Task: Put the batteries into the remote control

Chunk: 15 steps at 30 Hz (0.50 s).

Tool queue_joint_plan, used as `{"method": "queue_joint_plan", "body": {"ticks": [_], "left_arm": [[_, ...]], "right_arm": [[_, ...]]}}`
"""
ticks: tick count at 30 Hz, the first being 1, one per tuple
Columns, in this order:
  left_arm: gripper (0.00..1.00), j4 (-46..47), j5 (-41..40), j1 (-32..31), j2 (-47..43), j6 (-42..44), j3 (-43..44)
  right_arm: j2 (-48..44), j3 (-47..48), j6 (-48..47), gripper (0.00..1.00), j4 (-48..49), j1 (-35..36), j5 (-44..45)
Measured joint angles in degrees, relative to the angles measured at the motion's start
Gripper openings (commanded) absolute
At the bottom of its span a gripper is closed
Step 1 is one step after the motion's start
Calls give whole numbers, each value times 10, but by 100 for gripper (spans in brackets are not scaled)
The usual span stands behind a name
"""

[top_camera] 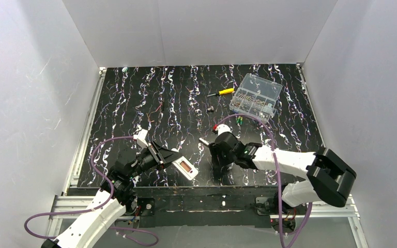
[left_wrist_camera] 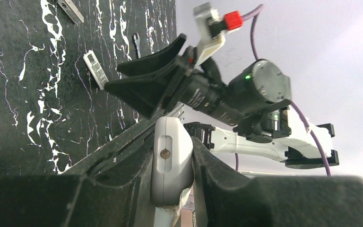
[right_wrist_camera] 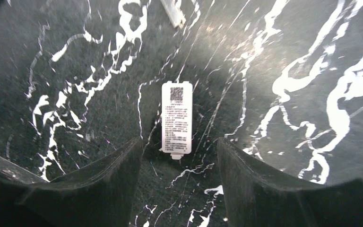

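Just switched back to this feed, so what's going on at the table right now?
The left gripper is shut on the small white rectangular remote control, clamped between its fingers. The right gripper hangs open over the flat white labelled cover piece, which lies untouched on the black marbled mat between its fingers. The two slim green batteries lie farther back beside the clear plastic organiser box, so none is loaded yet.

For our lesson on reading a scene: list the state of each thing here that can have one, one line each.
left gripper: shut on the remote control.
right gripper: open, hovering over the cover.
remote control: held, battery bay uncovered.
cover: off, lying flat, label up.
batteries: lying loose, not loaded.
screwdriver: lying loose, untouched.
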Motion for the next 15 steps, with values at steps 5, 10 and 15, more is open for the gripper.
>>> {"method": "queue_joint_plan", "body": {"ticks": [5, 10, 15], "left_arm": [[0, 0, 0, 0, 3, 0, 0], [0, 0, 0, 0, 4, 0, 0], [0, -2, 0, 0, 1, 0, 0]], "right_arm": [[-50, 42, -2, 59, -42, -56, 5], [-71, 79, -13, 57, -50, -184, 5], [-28, 109, -22, 50, -60, -292, -6]]}}
